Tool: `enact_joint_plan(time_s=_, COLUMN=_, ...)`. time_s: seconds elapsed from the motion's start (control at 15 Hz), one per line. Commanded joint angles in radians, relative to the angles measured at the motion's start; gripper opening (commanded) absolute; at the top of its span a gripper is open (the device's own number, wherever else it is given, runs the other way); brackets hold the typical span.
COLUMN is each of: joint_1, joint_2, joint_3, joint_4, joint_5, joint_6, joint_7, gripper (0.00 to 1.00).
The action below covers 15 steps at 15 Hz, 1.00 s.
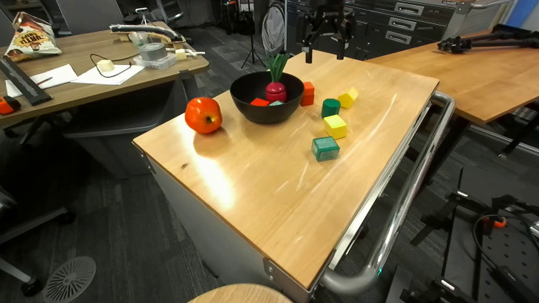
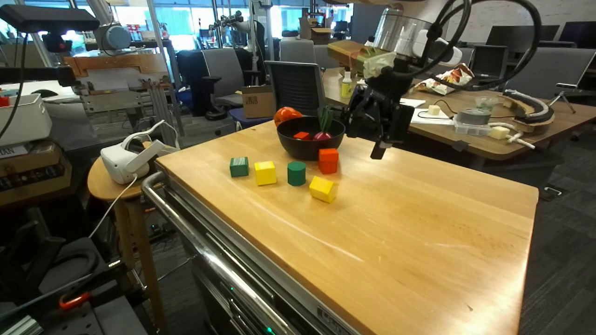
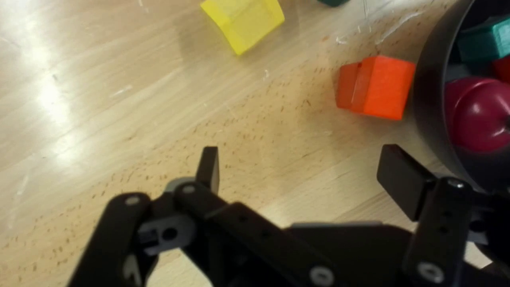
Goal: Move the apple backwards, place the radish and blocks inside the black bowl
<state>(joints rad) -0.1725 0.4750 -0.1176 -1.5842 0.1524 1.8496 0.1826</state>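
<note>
Nearest the wrist camera, the gripper [image 3: 301, 173] spans the bottom, jaws spread wide; at right the radish [image 3: 476, 115] lies in the black bowl [image 3: 430, 75], red-orange blocks [image 3: 386, 87] just outside. In an exterior view, the apple [image 1: 204, 115] sits left of centre, green blocks [image 1: 325, 149] and yellow blocks [image 1: 335, 126] right of it. In an exterior view, the wooden table [image 2: 419, 232] fills lower right, the apple upper centre behind the black bowl.

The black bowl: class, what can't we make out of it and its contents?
Wrist view: the right edge cuts off part of the black bowl and the radish.
Both exterior views: the bowl's near wall hides the lower part of the red block inside, and anything beneath.
</note>
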Motion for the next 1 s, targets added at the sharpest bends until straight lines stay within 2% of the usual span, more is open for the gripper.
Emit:
enact_joint_plan(time_s=0.0, joint_1=-0.013, joint_2=0.040, joint_3=0.002, joint_4=0.010, joint_5=0.066, joint_6=0.081, joint_7=0.024, gripper=1.00)
enact_joint_plan(time_s=0.33, joint_1=-0.008, joint_2=0.100, joint_3=0.015, joint_4=0.054, joint_5=0.089, joint_6=0.072, joint_7=0.028, gripper=1.00)
enact_joint_plan(time_s=0.6, joint_1=-0.008, joint_2=0.139, joint_3=0.033, joint_4=0.097, joint_5=0.094, joint_6=0.026, joint_7=0.023, gripper=0.95)
enact_joint_plan(time_s=0.93, joint_1=-0.006, joint_2=0.160, joint_3=0.043, joint_4=0.123, joint_5=0.083, joint_6=-0.057, joint_7=0.016, gripper=1.00)
